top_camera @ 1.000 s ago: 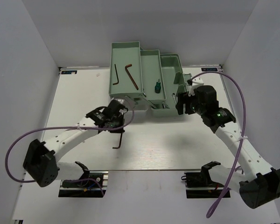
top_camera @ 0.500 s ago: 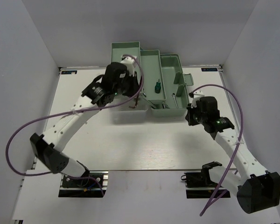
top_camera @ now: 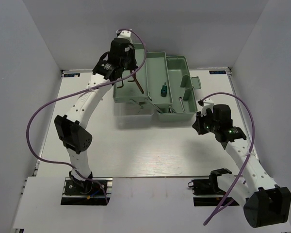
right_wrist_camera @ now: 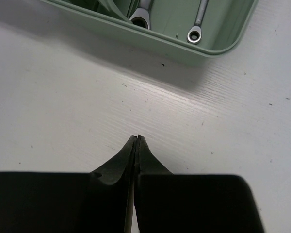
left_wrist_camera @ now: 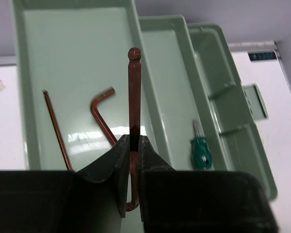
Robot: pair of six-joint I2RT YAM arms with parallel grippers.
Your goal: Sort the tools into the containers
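Observation:
My left gripper (left_wrist_camera: pixel 133 138) is shut on a reddish-brown hex key (left_wrist_camera: pixel 134 92) and holds it upright over the left tray (left_wrist_camera: pixel 72 48) of the mint-green toolbox (top_camera: pixel 177 68). Two more hex keys (left_wrist_camera: pixel 101 114) lie in that tray. A green-handled screwdriver (left_wrist_camera: pixel 200 151) lies in the middle tray (top_camera: pixel 155 68). In the right compartment (right_wrist_camera: pixel 218 39) the ring ends of two silver wrenches (right_wrist_camera: pixel 195 34) show. My right gripper (right_wrist_camera: pixel 137 139) is shut and empty, low over the white table just in front of that compartment. From above, the left gripper (top_camera: pixel 126 65) is at the toolbox's far left and the right gripper (top_camera: pixel 200 124) is near its right corner.
A translucent bin stands under the front of the left tray. White walls (top_camera: pixel 34 58) close in the table on three sides. Purple cables (top_camera: pixel 43 109) loop from both arms.
The left arm has carried a hex key from the table up and back to above the left tray. The right gripper has shut and drawn back from the toolbox toward the near side.

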